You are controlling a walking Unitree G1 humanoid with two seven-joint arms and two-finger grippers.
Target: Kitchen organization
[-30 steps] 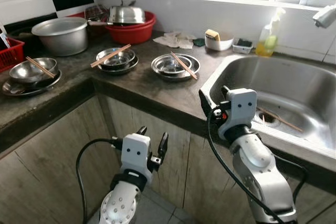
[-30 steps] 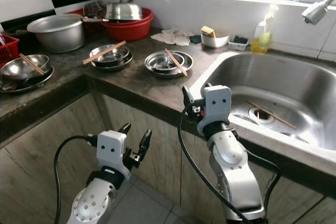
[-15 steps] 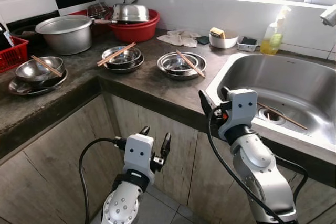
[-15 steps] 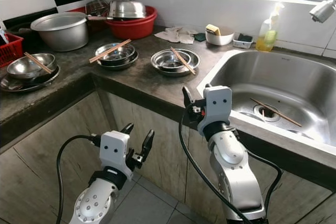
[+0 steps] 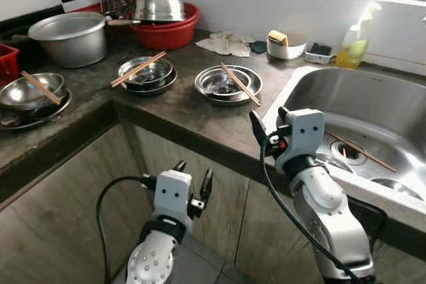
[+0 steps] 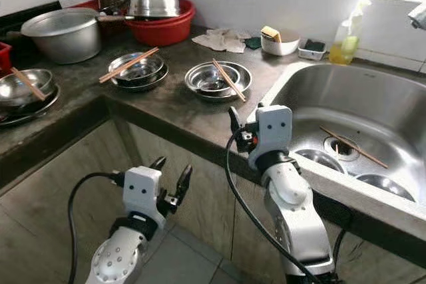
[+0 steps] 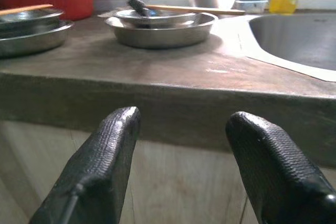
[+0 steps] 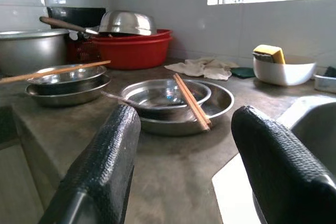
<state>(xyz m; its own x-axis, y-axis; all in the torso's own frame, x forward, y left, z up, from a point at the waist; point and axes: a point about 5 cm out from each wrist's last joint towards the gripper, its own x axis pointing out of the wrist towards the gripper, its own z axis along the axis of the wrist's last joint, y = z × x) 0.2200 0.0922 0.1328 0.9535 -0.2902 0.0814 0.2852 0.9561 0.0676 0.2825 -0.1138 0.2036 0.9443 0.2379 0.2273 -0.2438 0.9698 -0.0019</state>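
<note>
The nearest dish stack (image 5: 227,84), steel plate and bowl with chopsticks (image 5: 240,84) laid across, sits on the counter (image 5: 193,114) just left of the sink (image 5: 373,108); a second stack (image 5: 145,74) lies further left, a third (image 5: 30,94) on the side run of the counter, each with its own chopsticks; a loose pair (image 5: 360,149) lies in the sink by the drain, with two bowls now showing at its near wall.

Over the last second the whole view has shifted and tipped down somewhat, so the camera has moved, not the dishes; nothing on the counter has been touched; my judgement is that the task is barely begun and the robot is settling its stance before a first reach.

The right gripper (image 5: 267,119) is raised at counter height, over the front edge beside the sink corner, fingers spread wide and holding nothing; its wrist view looks straight at the nearest stack between its pads (image 8: 100,166). The left gripper (image 5: 194,179) is held just in front of the counter, about level with its lip, fingers also apart and empty.

Bare counter lies between the right gripper and the stack, so a forward reach looks unobstructed; the sink rim is close on its right; the left gripper must rise clear of the counter's overhanging edge first; the rear is crowded with a red basin (image 5: 163,30), pot (image 5: 68,36), cloth (image 5: 225,44) and soap bottle (image 5: 355,44).
</note>
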